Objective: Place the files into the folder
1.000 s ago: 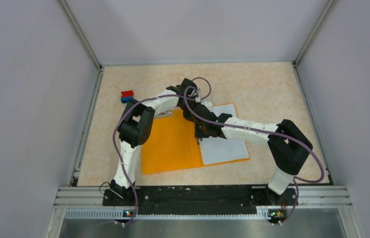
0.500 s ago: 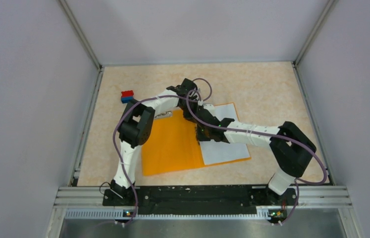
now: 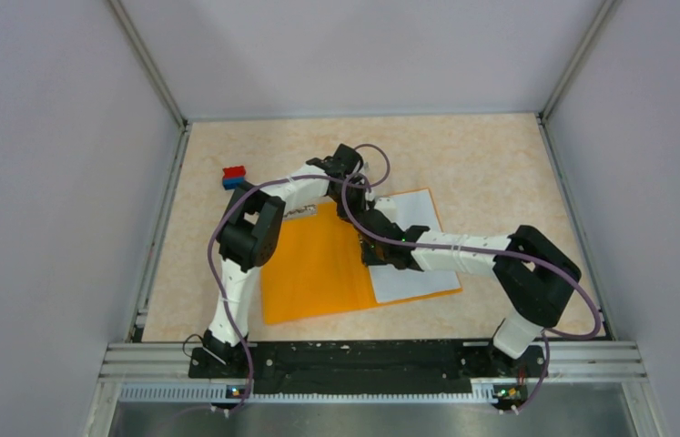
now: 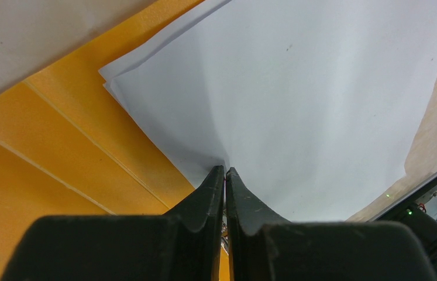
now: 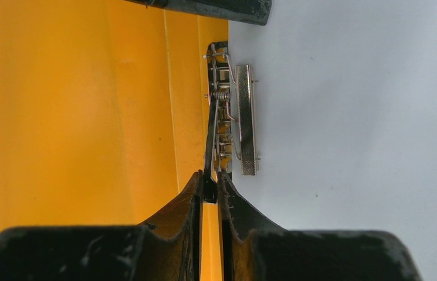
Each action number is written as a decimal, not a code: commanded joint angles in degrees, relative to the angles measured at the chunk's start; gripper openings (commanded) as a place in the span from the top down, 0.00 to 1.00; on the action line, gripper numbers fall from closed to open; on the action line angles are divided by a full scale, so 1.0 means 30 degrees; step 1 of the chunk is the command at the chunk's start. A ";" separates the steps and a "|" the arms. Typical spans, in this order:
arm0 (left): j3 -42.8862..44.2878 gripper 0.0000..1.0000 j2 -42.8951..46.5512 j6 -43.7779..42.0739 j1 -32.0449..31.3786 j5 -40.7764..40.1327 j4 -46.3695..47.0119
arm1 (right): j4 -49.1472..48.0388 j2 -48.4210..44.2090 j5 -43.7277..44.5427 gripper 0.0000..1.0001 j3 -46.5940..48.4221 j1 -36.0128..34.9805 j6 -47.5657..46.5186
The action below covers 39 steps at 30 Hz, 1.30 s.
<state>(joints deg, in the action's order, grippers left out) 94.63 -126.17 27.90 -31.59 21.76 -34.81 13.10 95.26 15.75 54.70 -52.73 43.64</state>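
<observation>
The orange folder (image 3: 313, 264) lies open on the table, and the white files (image 3: 413, 273) lie on its right half. In the left wrist view my left gripper (image 4: 226, 170) is shut at the edge of the files (image 4: 321, 105), which pucker at its tips, beside the orange folder (image 4: 58, 152). It is at the folder's far edge (image 3: 347, 187). My right gripper (image 5: 210, 181) is shut on the thin lever of the metal clip (image 5: 245, 117) at the spine, between the orange folder (image 5: 58, 117) and the files (image 5: 368, 117). It is over the folder's middle (image 3: 368, 232).
A small red-and-blue block (image 3: 234, 176) sits at the far left of the table. A white strip (image 3: 299, 211) lies at the folder's far left corner. Grey walls with metal rails enclose the table on three sides.
My right arm has shifted a little, its forearm swinging nearer and its wrist easing nearer along the spine. The left arm, folder and files have hardly moved.
</observation>
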 commanded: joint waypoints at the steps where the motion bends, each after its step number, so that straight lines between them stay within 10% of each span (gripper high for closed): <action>1: 0.0010 0.89 -0.0949 -0.0614 0.0084 -0.1423 -0.0600 | 0.2455 0.0572 0.1083 0.97 -0.1240 -0.0284 -0.0027; 39: -0.0049 0.89 -0.1217 -0.0482 0.0150 -0.1336 -0.0585 | 0.2331 0.2260 0.1950 1.00 -0.2150 -0.0822 0.0939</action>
<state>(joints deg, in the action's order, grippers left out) 95.59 -126.91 27.94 -31.42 22.46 -35.77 8.34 97.30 21.93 50.96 -54.98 47.64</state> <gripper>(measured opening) 0.110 0.096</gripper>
